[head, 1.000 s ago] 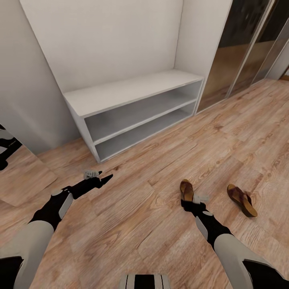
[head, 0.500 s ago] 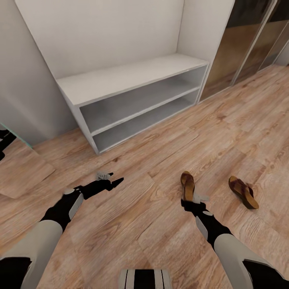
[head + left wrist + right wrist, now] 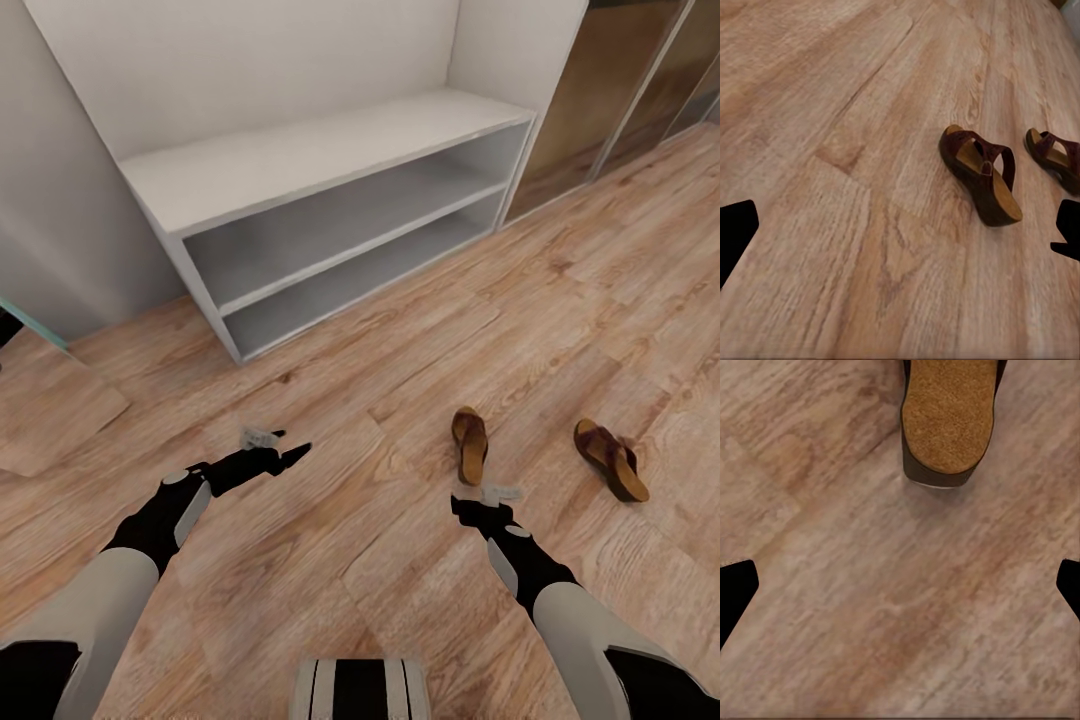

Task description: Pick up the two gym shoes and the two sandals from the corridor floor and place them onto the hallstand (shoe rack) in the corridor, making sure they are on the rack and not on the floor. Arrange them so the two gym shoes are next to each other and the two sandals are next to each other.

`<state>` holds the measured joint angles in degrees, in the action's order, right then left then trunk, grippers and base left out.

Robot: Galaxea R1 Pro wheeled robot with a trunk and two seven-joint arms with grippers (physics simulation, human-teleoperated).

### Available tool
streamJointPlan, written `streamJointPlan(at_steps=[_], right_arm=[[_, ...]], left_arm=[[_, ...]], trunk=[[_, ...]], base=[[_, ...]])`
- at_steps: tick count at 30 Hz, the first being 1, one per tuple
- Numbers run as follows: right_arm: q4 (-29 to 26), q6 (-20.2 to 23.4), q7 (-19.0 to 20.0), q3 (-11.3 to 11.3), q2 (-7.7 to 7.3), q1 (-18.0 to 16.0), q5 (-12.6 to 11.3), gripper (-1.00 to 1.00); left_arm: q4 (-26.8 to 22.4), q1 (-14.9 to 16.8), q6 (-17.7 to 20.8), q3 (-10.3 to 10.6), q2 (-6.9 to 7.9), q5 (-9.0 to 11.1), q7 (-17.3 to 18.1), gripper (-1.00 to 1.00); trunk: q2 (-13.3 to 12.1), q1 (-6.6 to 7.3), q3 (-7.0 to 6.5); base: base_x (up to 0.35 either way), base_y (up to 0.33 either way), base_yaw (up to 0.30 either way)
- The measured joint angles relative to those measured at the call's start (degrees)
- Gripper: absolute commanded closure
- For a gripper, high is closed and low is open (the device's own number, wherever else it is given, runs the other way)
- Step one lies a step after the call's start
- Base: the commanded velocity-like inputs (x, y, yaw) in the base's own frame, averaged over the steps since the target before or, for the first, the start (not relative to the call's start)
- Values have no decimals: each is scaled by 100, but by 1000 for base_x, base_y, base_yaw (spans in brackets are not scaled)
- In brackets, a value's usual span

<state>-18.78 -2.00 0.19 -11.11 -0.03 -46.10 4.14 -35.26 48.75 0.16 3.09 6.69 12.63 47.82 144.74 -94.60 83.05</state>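
Two brown sandals lie on the wood-plank corridor floor: the near sandal and the far sandal to its right. My right gripper hovers open just behind the near sandal's heel, not touching it. Off to the left, my left gripper is open and empty above bare floor, facing the sandals. The pale grey hallstand stands against the wall ahead, its bench top and two low shelves bare. The gym shoes are out of view.
A leaning mirror reflects floor at the left edge. Glossy sliding wardrobe doors stand right of the hallstand. Open floor lies between the grippers and the hallstand.
The camera has moved, so the hallstand and sandals sit higher in the picture. The near sandal's heel now shows clear of my right gripper. My left gripper shifted slightly right.
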Motion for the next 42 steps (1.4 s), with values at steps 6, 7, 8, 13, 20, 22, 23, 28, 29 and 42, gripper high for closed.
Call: streamJointPlan(at_steps=[6,7,8,13,20,22,23,28,29,42], right_arm=[[0,0,-2,0,0,0,0,-100],[0,0,-1,0,0,0,0,-100],[0,0,0,0,0,0,0,-100],[0,0,0,-1,0,0,0,-100],[0,0,-2,-1,0,0,0,-100],[0,0,-1,-1,0,0,0,-100],[0,0,0,-1,0,0,0,-100],[0,0,-1,-1,0,0,0,-100],[0,0,-2,-1,0,0,0,-100],[0,0,-2,0,0,0,0,-100]], left_arm=[[0,0,0,2,0,0,0,-100],[0,0,0,2,0,0,0,-100],[0,0,0,2,0,0,0,-100],[0,0,0,2,0,0,-7,-100],[-1,0,0,1,0,0,-9,-100],[-1,0,0,2,0,0,-9,-100],[-1,0,0,2,0,0,-9,-100],[-1,0,0,2,0,0,-15,-100],[0,0,0,2,0,0,-16,-100],[-1,0,0,2,0,0,-10,-100]], trunk=[[0,0,57],[0,0,66],[0,1,76],[0,3,111],[0,1,120],[0,1,120],[0,2,121],[0,3,121],[0,3,121],[0,0,159]], base=[[6,0,-68],[68,0,-71],[162,0,-58],[252,0,-27],[94,0,-3],[124,0,0],[214,0,0],[280,0,-4],[185,0,-45],[35,0,-86]])
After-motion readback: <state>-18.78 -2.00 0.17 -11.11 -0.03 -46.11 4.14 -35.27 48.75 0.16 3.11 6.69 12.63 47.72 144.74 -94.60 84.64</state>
